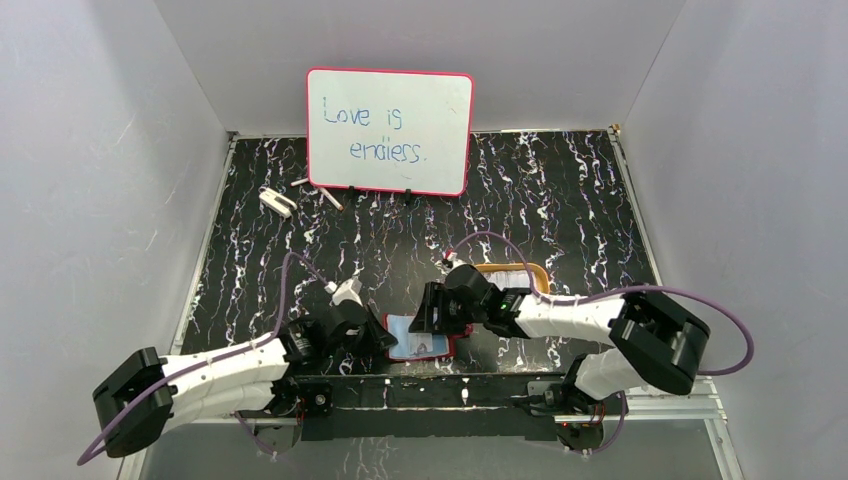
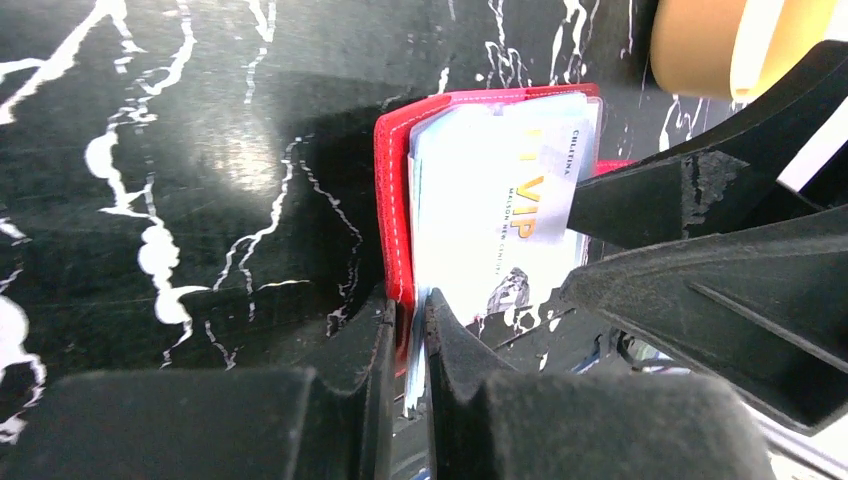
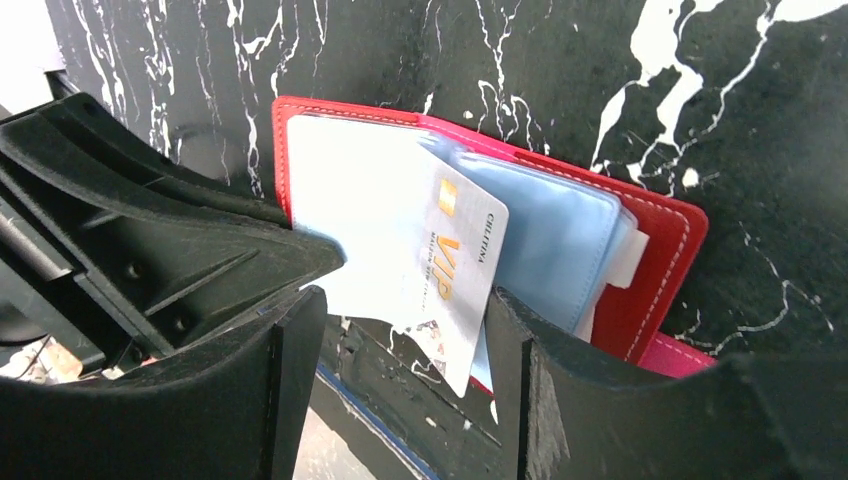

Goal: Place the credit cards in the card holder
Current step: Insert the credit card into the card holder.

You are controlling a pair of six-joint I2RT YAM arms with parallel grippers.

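The card holder [image 1: 420, 343] lies open near the table's front edge, red with grey-blue pockets [image 3: 565, 240]. My left gripper [image 2: 412, 322] is shut on its left edge, pinching the red cover and lining. A pale credit card [image 3: 450, 265] with gold "VIP" lettering lies tilted on the pockets. I cannot tell if it sits inside one. Its lower corner pokes out between the fingers of my right gripper [image 3: 400, 320], which is open and not touching it. The same credit card [image 2: 515, 195] shows in the left wrist view, with the right gripper's black fingers [image 2: 680, 200] beside it.
An orange-rimmed tray [image 1: 515, 272] stands just behind the right gripper. A pink-framed whiteboard [image 1: 390, 130] leans at the back, with a small white object [image 1: 276, 201] and a pen [image 1: 330, 197] to its left. The table's metal front rail [image 1: 460, 385] runs just below the wallet.
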